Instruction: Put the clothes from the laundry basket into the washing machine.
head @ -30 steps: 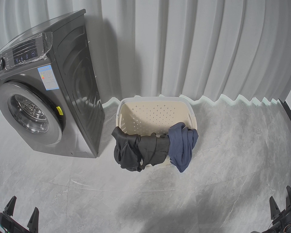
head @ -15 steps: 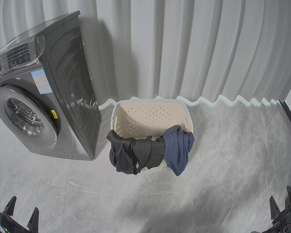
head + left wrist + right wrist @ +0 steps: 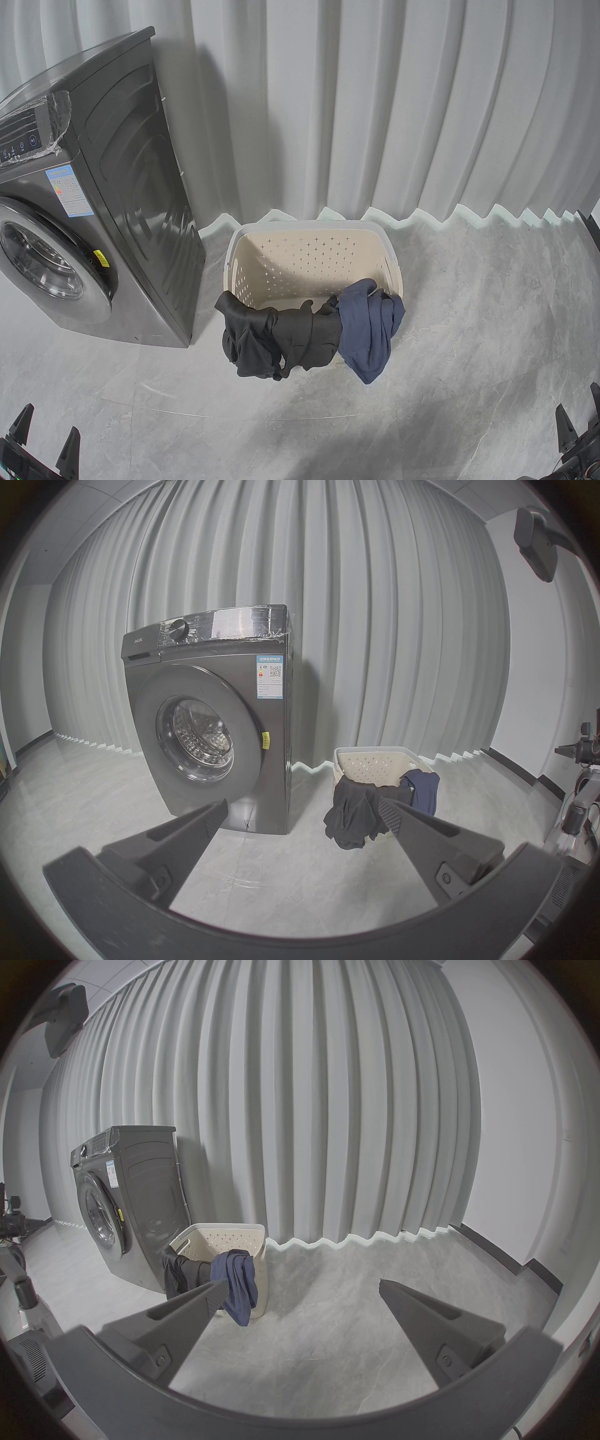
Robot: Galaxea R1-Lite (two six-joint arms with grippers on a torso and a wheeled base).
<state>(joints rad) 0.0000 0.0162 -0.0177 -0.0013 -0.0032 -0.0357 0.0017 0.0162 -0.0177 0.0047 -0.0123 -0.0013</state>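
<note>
the approach step seems to be in hand. 2 garments, a crumpled black one [image 3: 275,340] and a navy blue one [image 3: 369,325], are hanging over the near rim of the beige perforated plastic laundry basket [image 3: 312,225]. the left gripper [image 3: 47,428] and right gripper [image 3: 576,403] are hanging low, well apart from it, jaws spread and empty. next is likely calling for reaching a garment. the dark grey front-loading washing machine [image 3: 125,187] beside the basket is looking shut.

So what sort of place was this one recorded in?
Probably a staged laundry area, not a lived-in home: a front-loading washing machine, a cream laundry basket with clothes draped over its rim, a grey stone-look floor and a wall-length white curtain.
</note>
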